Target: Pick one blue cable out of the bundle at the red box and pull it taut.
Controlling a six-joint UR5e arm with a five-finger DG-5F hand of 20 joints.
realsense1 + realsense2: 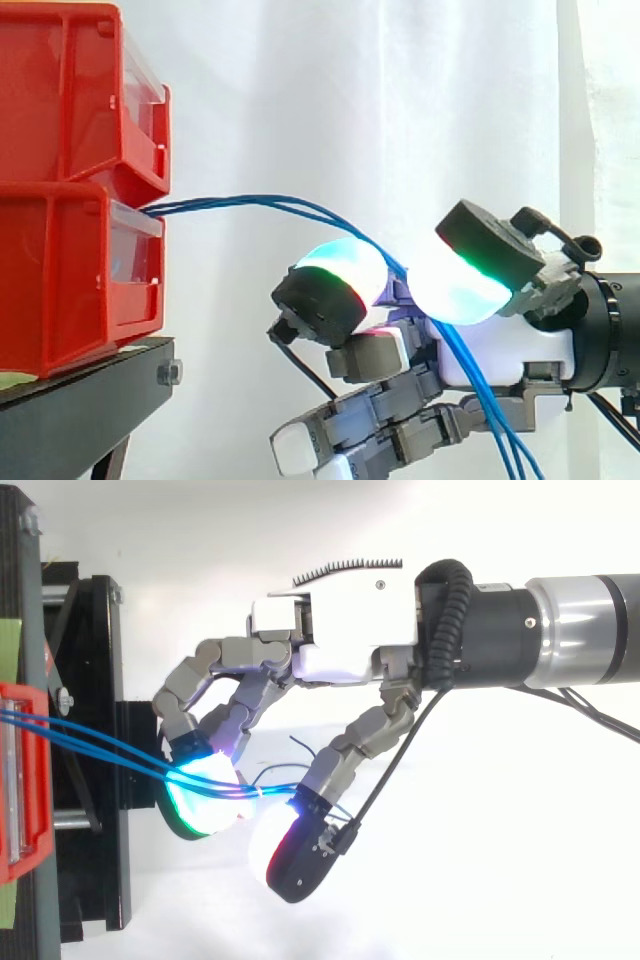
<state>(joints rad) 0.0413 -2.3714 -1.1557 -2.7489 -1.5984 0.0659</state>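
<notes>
white curtain (300,100) behind; black stand (90,385) at left. two red bins (60,100), stacked. blue cables (215,203), three strands as far as i can count, leave the gap between the bins and arc rightward. they pass between two glowing pads (345,262) of the hand (340,630), curled but not closed on them, then droop below.

No readable text, label or number on red box (60,270), robot hand (340,640).
</notes>
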